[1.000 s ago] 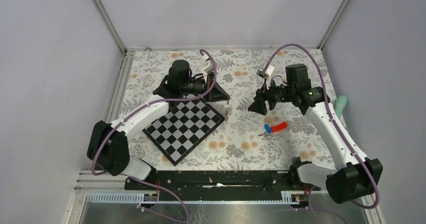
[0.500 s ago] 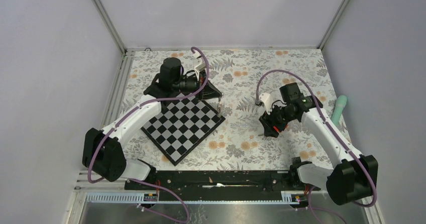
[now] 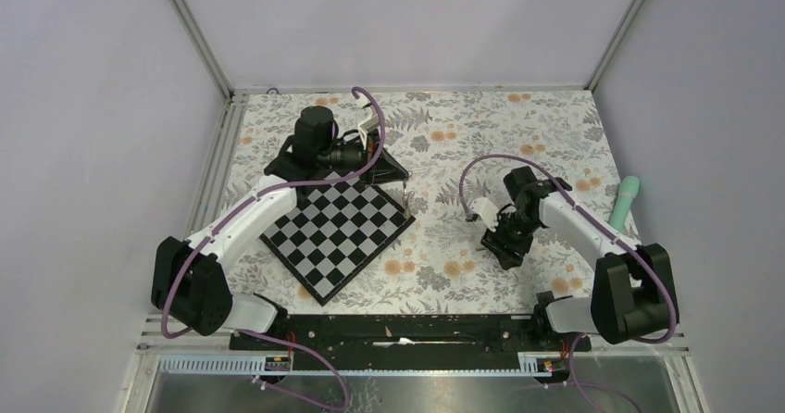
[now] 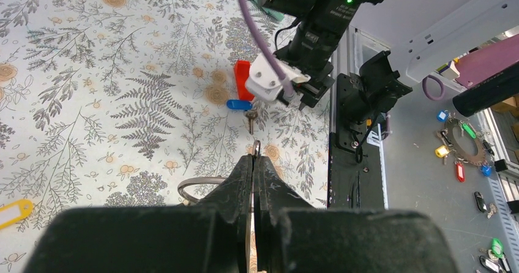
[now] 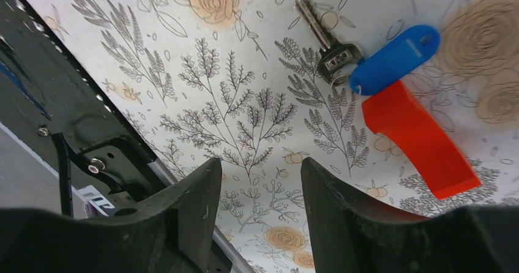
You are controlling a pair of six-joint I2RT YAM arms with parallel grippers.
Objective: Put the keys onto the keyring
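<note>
Top external: fixed high at the near edge, looking down on the whole floral table (image 3: 444, 126); left wrist: high, facing along the left gripper (image 4: 253, 163) toward the right arm (image 4: 318, 16); right wrist: close above the table; both wrist views share the blue-tagged key (image 5: 333, 56).

The surface (image 3: 463, 126) wears a floral print of grey ferns and orange blooms. On it lie a black-and-white chessboard (image 3: 338, 232), set askew, and a silver key (image 5: 321, 37) with a blue tag (image 5: 395, 59) at its head. The tag touches a red plastic piece (image 5: 419, 138). Well apart from them lies what looks like a yellow tag (image 4: 15, 212).
</note>
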